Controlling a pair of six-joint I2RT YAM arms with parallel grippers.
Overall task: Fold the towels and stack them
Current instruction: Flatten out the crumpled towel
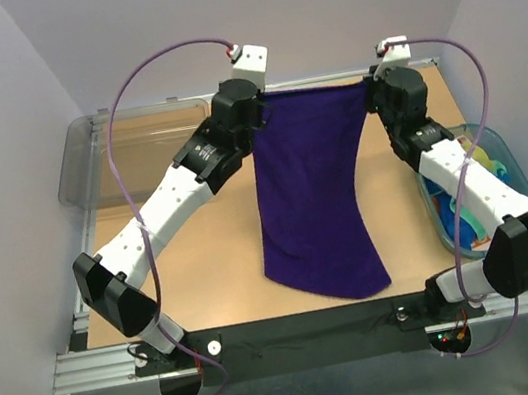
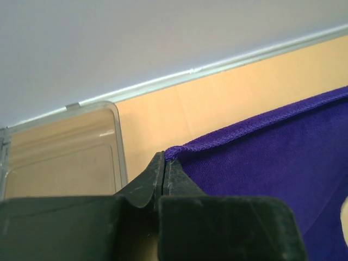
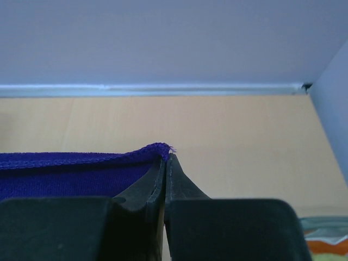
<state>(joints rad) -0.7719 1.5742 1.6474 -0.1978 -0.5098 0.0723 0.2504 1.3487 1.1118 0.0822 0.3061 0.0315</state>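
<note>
Towel (image 1: 310, 200), purple, hung by its top hem between my two arms, with the lower edge falling toward the near side of the table (image 1: 205, 268); I cannot tell whether it touches. My left fingers (image 2: 164, 159) are clamped together on the top left corner. My right fingers (image 3: 166, 159) are clamped on the top right corner. A clear bin (image 1: 134, 148) lies at the table's far left, and a teal basket (image 1: 494, 141) holding coloured cloth stands at its right edge.
</note>
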